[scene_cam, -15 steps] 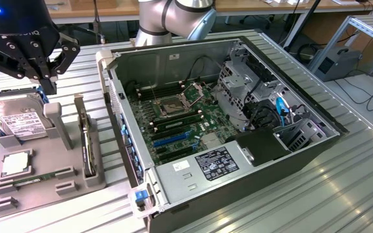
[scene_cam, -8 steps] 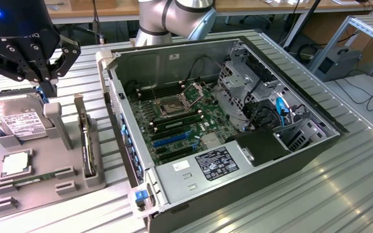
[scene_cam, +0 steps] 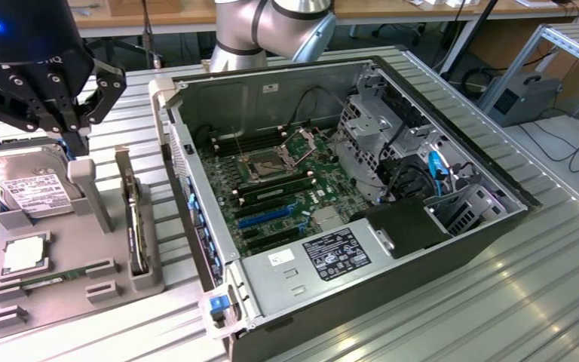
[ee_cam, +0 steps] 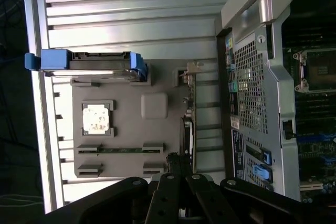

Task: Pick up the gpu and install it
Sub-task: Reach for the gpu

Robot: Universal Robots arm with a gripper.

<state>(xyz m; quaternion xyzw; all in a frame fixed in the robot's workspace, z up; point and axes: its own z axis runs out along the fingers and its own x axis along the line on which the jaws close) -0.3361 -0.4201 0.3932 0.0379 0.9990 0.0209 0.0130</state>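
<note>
The gpu (scene_cam: 132,219) is a thin dark card standing on its long edge in a slot at the right side of the grey parts holder (scene_cam: 68,264). In the wrist view the gpu (ee_cam: 188,127) shows edge-on beside the holder (ee_cam: 126,129). My black gripper (scene_cam: 75,130) hangs above the holder's right side, near the gpu, with its fingers shut and nothing between them. Seen from the wrist, the gripper (ee_cam: 176,167) has its tips together, roughly in line with the card's edge. The open computer case (scene_cam: 451,249) lies to the exterior view's right, motherboard (scene_cam: 280,188) exposed.
The holder also carries a silver hard drive (scene_cam: 30,188) in a blue caddy (ee_cam: 86,60), a CPU (ee_cam: 96,118) and a green RAM stick (ee_cam: 121,149). The case's grey rear wall (scene_cam: 184,188) rises between the holder and the motherboard. The table is ribbed metal (scene_cam: 511,302).
</note>
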